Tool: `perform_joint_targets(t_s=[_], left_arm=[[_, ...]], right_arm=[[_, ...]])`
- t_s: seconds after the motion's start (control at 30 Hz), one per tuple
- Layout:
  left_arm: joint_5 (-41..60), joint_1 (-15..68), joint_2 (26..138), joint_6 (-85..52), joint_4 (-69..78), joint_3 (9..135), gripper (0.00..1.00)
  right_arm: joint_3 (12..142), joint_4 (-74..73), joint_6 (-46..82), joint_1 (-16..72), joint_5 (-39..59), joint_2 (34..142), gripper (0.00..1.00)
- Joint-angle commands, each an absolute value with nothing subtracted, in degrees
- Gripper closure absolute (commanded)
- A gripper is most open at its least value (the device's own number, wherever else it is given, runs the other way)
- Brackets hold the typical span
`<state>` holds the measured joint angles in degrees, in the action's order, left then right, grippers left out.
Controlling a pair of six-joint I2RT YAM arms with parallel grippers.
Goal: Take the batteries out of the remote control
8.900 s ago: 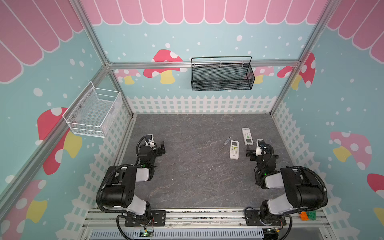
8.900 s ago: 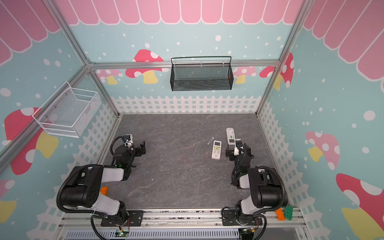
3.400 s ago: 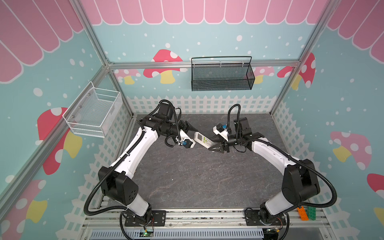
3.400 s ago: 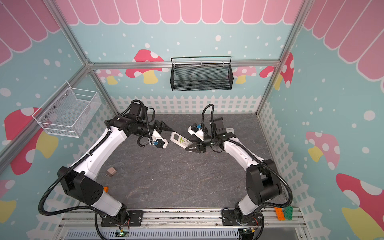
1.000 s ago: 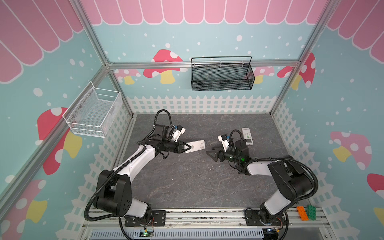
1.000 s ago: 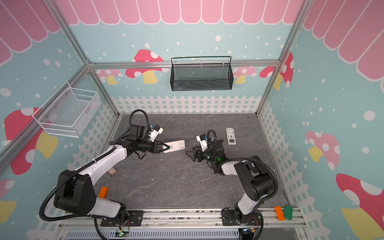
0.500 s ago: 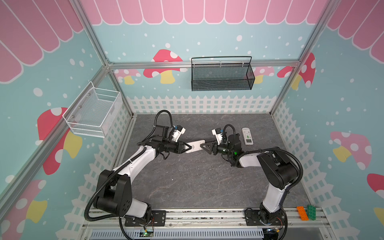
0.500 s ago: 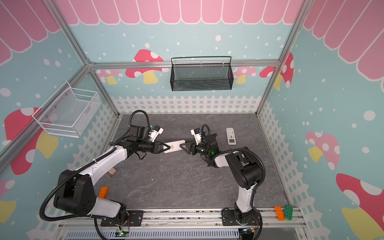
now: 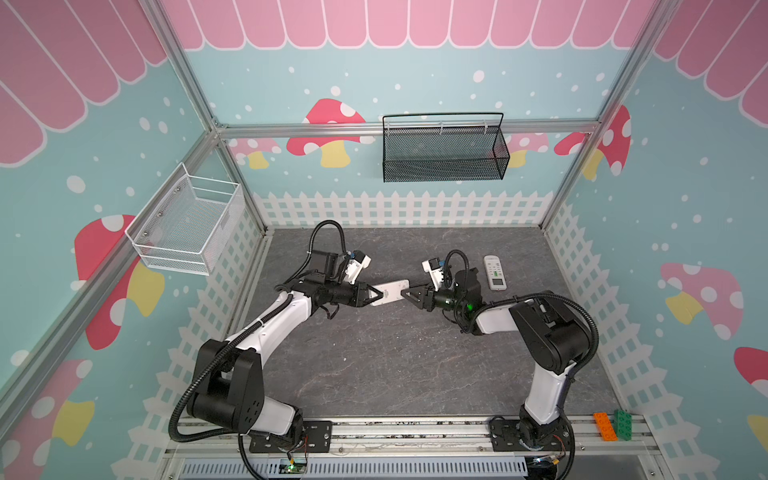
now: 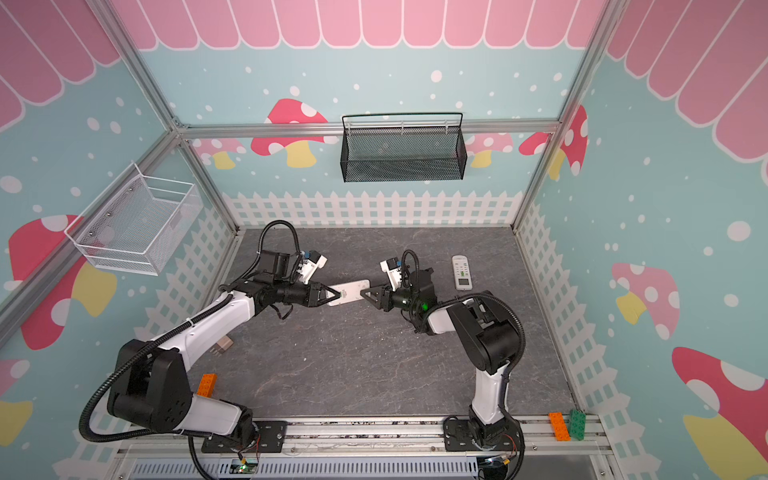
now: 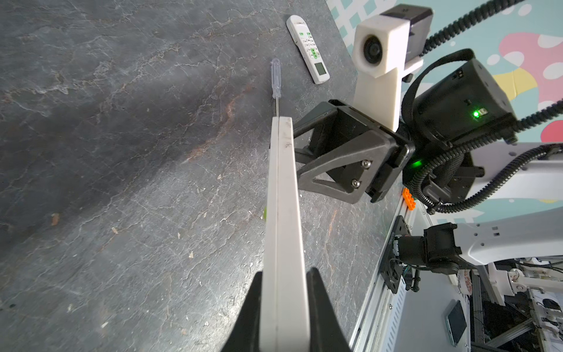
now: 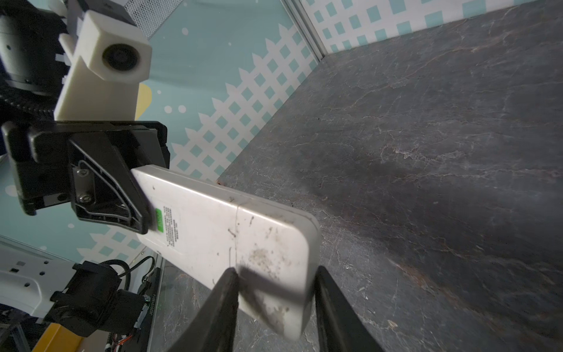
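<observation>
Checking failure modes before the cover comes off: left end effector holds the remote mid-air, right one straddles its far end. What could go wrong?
1. The left end effector grips the remote control at one end only; a pull by the right end effector could lever it loose.
2. The battery cover is closed; once freed, it or any batteries inside may drop onto the table.

Dark stone-patterned tabletop (image 9: 374,365) bears 1 white remote (image 9: 494,272) and 1 clear-handled screwdriver (image 11: 276,78).

Black wire-mesh basket (image 9: 444,149) on back wall, 12 o'clock. White wire basket (image 9: 187,226) at 10. Orange plastic brick (image 9: 604,426) beside green plastic brick (image 9: 622,424), 4 o'clock rail. Clear-handled screwdriver (image 11: 276,79) lies flat.
</observation>
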<state>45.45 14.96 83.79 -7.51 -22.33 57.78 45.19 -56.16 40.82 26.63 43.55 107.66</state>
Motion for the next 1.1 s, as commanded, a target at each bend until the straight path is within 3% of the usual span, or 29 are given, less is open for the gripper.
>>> perform_joint_targets(t_s=[0.0,0.17,0.3,0.47,0.67,0.73,0.83,0.9,1.0,1.07], left_arm=[[48.9,16.5,83.9,-7.0,-19.9,57.9,1.00],[48.6,16.7,84.0,-6.4,-20.2,58.1,1.00],[48.5,16.8,84.0,-6.3,-20.4,58.3,1.00],[47.9,17.0,84.1,-6.3,-20.3,58.3,1.00],[44.7,17.3,84.3,-7.0,-20.9,58.8,1.00],[45.8,17.1,84.3,-6.7,-21.0,59.1,1.00],[49.6,17.1,83.9,-5.7,-21.4,59.2,1.00],[51.9,17.1,83.5,-5.0,-20.6,58.3,1.00],[53.2,16.2,83.3,-4.7,-20.9,57.9,1.00],[53.4,16.0,83.2,-4.0,-21.0,57.9,1.00]], right_arm=[[45.9,-61.0,42.6,27.6,46.1,110.5,0.54],[46.4,-63.6,44.7,27.8,48.5,111.7,0.57],[47.0,-62.9,43.8,27.9,48.0,111.8,0.70],[46.5,-62.3,42.5,27.8,46.8,110.7,0.79],[46.2,-60.6,42.5,28.4,47.2,109.2,0.81],[45.8,-60.7,43.2,28.5,47.5,109.3,0.74],[45.1,-61.1,43.9,28.5,46.9,109.2,0.46],[45.1,-62.6,45.0,28.3,48.1,110.2,0.36],[45.8,-68.5,51.1,27.5,52.3,112.9,0.34],[44.7,-74.1,54.6,26.9,53.1,113.1,0.38]])
